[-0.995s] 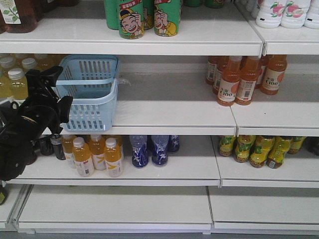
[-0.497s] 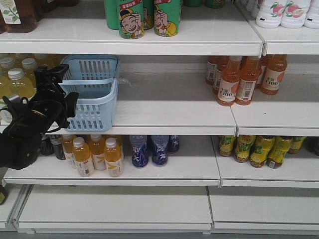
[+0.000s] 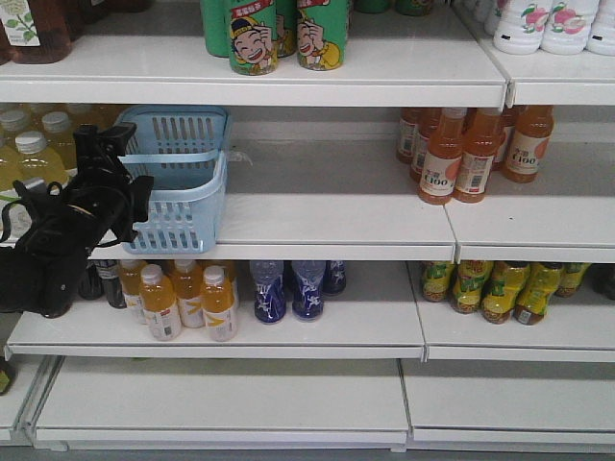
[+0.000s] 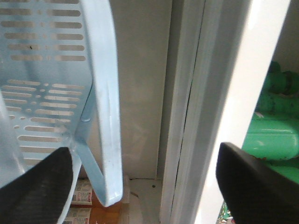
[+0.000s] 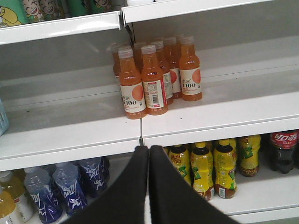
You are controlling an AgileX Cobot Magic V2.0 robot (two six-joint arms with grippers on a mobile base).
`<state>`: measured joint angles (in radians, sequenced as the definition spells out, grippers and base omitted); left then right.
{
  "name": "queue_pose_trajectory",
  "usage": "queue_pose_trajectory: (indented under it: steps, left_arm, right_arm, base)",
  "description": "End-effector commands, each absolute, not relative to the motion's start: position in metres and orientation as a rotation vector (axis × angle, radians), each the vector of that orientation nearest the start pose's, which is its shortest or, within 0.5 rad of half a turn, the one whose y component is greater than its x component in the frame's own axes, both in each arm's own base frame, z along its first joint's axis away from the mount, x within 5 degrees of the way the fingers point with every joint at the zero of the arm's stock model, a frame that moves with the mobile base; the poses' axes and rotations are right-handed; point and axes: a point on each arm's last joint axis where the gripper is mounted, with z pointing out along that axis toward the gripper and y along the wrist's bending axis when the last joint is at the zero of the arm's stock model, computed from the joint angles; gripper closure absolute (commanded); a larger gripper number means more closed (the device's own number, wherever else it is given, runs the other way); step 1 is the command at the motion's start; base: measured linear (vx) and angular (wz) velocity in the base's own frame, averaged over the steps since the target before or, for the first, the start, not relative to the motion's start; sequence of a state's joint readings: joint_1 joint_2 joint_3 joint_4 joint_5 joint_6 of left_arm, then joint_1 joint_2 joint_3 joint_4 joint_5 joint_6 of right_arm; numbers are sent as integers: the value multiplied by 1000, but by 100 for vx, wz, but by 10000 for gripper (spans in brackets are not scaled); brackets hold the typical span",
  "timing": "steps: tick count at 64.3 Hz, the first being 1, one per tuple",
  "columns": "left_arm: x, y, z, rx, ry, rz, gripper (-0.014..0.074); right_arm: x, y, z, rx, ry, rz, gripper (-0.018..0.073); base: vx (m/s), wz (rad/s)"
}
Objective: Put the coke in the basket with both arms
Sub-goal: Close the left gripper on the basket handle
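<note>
**A:** What is furthest left?

**B:** The left arm (image 3: 53, 240), black, is raised in front of the shelving at the left end of the middle shelf (image 3: 327, 216). In the wrist view the left gripper (image 4: 145, 184) has its fingers spread wide, with nothing pinched between them.

**A:** And the basket?

**B:** The basket (image 3: 183, 182), pale blue and upright, sits at the left end of that same shelf, near its front edge. Its rim runs up between the spread fingers, closer to one of them. I cannot tell whether it touches.

**A:** What is around it?

**B:** Green cans (image 3: 279, 34) stand on the shelf above. On the lower shelf (image 3: 365, 336) under the basket are yellow-orange bottles (image 3: 183, 300), with blue bottles (image 3: 288, 288) just to their right.

**A:** Further right?

**B:** A cluster of orange-drink bottles (image 5: 149, 79) stands on the middle shelf, at the seam where two boards meet. The right gripper (image 5: 148, 186) hangs in front of that shelf's front edge, below the cluster. Its fingers are pressed together and hold nothing.

**A:** Where is the coke?

**B:** The coke (image 5: 282, 151) stands upright on the lower shelf, at the right edge of the right wrist view. It is just right of the yellow-green bottles (image 5: 210, 168) and well apart from the basket. The shelf edge hides its cap, so only the red label and dark body show.
</note>
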<state>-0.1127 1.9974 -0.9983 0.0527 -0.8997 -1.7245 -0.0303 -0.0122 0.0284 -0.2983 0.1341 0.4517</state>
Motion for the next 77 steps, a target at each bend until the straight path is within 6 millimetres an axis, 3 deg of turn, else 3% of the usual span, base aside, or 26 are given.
queue_pose_trajectory:
  steps: [1, 59, 66, 77]
  left_arm:
    - [414, -50, 208, -1148, 1170, -1481, 7]
    - [446, -53, 205, -1151, 1146, -1500, 23]
    - [446, -54, 205, -1146, 1148, -1502, 81]
    - [446, -54, 206, -1144, 1147, -1503, 298]
  right_arm:
    - [56, -4, 193, 151, 1561, 64, 565]
    - [56, -4, 193, 151, 1561, 64, 565]
    - [56, -4, 193, 151, 1561, 64, 565]
    - [56, -4, 193, 151, 1561, 64, 565]
  base:
    - [0, 0]
    - [0, 0]
    - [0, 0]
    - [0, 0]
